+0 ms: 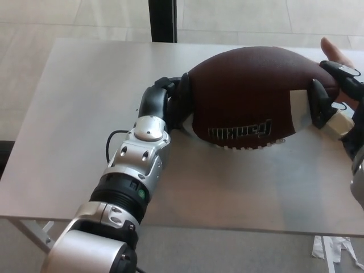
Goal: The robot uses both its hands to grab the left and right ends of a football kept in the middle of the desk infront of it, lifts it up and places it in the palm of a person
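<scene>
Observed from the head view: a brown football [250, 94] with a white stripe near its right end and silver lettering along its lower side sits between the robot's two hands, over the far right part of the grey bench [85, 114]. White lacing shows along its underside. Whether the ball rests on the bench surface or is just clear of it cannot be determined from this angle.

The left hand [170, 102] is closed against the ball's left end, its black fingers curled onto the leather; the silver and black forearm runs back to the lower left corner of the frame. A thin black cable loops beside the wrist.

The right hand [333, 96] is closed on the ball's right end, with one finger lying across the white stripe and another reaching over the tip. Only part of this hand shows at the frame's right edge.

A person's hand [335, 54] is visible just behind the right hand, fingertips up, at the far right edge of the bench. Contact between it and the ball cannot be confirmed.

A dark upright post [163, 20] stands beyond the bench on a pale tiled floor [85, 17].
</scene>
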You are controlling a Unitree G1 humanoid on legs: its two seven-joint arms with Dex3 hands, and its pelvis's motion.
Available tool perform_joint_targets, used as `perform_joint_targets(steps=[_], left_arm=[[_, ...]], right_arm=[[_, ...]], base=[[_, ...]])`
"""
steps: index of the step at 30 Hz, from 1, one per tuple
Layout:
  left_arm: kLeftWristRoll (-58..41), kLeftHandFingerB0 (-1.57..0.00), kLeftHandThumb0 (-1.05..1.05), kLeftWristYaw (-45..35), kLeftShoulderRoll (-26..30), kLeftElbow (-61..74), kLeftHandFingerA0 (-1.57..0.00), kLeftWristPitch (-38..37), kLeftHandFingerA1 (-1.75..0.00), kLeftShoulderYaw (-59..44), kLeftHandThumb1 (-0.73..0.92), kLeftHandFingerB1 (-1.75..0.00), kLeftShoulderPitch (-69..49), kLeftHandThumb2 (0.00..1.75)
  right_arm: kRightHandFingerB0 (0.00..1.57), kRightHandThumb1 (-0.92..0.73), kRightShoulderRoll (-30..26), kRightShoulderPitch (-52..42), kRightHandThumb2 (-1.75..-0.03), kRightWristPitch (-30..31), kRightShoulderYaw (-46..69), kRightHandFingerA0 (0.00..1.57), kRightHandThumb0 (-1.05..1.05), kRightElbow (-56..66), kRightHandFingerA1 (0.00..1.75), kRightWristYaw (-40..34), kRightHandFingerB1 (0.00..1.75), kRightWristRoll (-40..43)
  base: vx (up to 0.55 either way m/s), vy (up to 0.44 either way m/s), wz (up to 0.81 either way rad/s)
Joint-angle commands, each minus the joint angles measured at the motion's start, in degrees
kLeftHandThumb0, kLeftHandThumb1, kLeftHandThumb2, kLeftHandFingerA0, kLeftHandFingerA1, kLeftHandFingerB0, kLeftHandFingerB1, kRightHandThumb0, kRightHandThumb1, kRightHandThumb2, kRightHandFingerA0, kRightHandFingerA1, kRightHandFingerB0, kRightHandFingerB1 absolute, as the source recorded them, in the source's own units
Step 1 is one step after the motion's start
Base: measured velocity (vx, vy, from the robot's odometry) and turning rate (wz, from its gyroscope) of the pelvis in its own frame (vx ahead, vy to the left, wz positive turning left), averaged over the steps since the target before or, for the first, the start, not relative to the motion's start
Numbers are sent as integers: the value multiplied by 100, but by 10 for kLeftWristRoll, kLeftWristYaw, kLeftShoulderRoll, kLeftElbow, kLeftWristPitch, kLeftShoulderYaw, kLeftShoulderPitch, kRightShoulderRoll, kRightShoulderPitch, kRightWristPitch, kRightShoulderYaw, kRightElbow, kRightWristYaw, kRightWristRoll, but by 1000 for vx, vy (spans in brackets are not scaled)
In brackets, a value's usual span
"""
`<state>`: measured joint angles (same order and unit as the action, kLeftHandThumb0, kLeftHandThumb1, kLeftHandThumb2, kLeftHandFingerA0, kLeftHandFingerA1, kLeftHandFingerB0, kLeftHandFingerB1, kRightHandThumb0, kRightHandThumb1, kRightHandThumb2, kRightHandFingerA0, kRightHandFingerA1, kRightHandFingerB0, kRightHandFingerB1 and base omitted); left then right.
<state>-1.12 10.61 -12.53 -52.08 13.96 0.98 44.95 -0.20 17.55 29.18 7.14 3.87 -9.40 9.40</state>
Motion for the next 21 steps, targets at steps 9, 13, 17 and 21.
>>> perform_joint_targets(steps=[9, 13, 17, 21], left_arm=[[-60, -56, -48, -46, -116, -2, -46, -47, -78, -21, 59, -48, -31, 58], [-92, -61, -45, -44, -136, -6, -73, -80, -124, -53, 83, -53, -32, 66], [-146, -72, -29, -48, -150, -15, -71, -52, -155, -108, 73, -57, -6, 65], [-187, -80, -35, -63, -151, -12, -80, -40, -157, -150, 77, -74, 20, 62]], right_arm=[[95, -64, 68, 5, -73, -32, -62, 119, -23, -9, 153, 67, 73, 34], [94, -64, 73, 13, -75, -39, -65, 118, -22, -16, 152, 64, 77, 26], [93, -62, 81, 16, -78, -44, -67, 111, -22, -16, 160, 51, 82, 17], [92, -61, 84, 38, -77, -42, -64, 108, -21, -18, 162, 39, 82, 7]], base=[[0, 0, 0], [0, 0, 0], [0, 0, 0], [0, 0, 0]])
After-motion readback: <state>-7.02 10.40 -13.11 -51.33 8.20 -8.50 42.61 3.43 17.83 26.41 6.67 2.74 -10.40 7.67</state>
